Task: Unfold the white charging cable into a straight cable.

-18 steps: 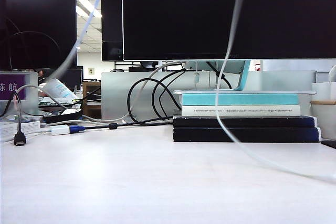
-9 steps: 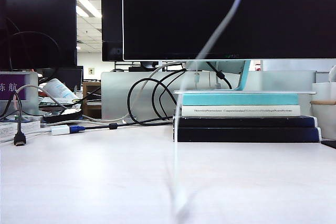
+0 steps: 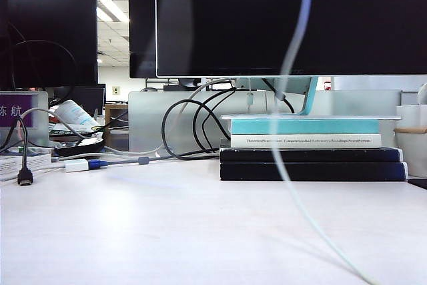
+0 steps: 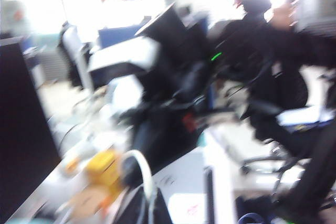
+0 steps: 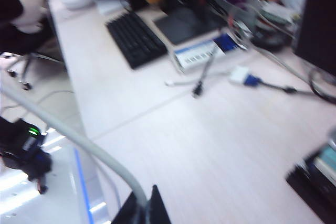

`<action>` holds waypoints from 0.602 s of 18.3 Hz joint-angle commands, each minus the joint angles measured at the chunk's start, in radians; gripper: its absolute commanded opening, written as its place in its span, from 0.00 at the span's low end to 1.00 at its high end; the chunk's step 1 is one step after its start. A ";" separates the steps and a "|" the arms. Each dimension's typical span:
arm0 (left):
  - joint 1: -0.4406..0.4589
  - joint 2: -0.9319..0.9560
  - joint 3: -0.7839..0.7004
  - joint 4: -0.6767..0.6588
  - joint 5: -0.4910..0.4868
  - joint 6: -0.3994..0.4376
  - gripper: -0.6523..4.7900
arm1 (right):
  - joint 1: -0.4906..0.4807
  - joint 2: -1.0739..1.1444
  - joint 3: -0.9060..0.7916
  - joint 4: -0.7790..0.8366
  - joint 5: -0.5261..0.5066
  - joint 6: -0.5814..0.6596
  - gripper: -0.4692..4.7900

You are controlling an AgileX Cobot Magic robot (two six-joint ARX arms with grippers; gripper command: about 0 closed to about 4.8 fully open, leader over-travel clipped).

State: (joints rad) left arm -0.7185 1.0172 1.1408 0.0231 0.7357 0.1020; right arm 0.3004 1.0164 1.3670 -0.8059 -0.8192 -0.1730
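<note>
My left gripper (image 4: 149,211) and right gripper (image 5: 147,211), both raised above the table (image 3: 133,231), each pinch the white charging cable (image 3: 293,51), which hangs between them.

Stack of books (image 3: 310,148) on the desk (image 3: 133,231), monitor (image 3: 287,18) behind, black cables (image 3: 190,128), keyboard (image 5: 135,38), adapter (image 3: 77,165) at left
</note>
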 commanded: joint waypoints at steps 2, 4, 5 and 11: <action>0.104 -0.012 0.005 -0.101 -0.057 0.039 0.11 | -0.001 -0.006 0.003 -0.037 0.060 -0.038 0.08; 0.173 -0.018 0.005 -0.261 -0.177 0.134 0.12 | -0.002 -0.016 0.004 -0.038 0.126 -0.038 0.08; 0.183 -0.016 0.005 -0.359 -0.262 0.164 0.22 | -0.002 -0.024 0.004 -0.030 0.127 -0.038 0.08; 0.182 -0.016 0.004 -0.432 -0.280 0.115 1.00 | -0.001 -0.026 0.004 0.020 0.119 -0.036 0.08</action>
State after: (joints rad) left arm -0.5373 1.0039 1.1404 -0.4297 0.4088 0.2359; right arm 0.2974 0.9936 1.3666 -0.8238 -0.6907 -0.2096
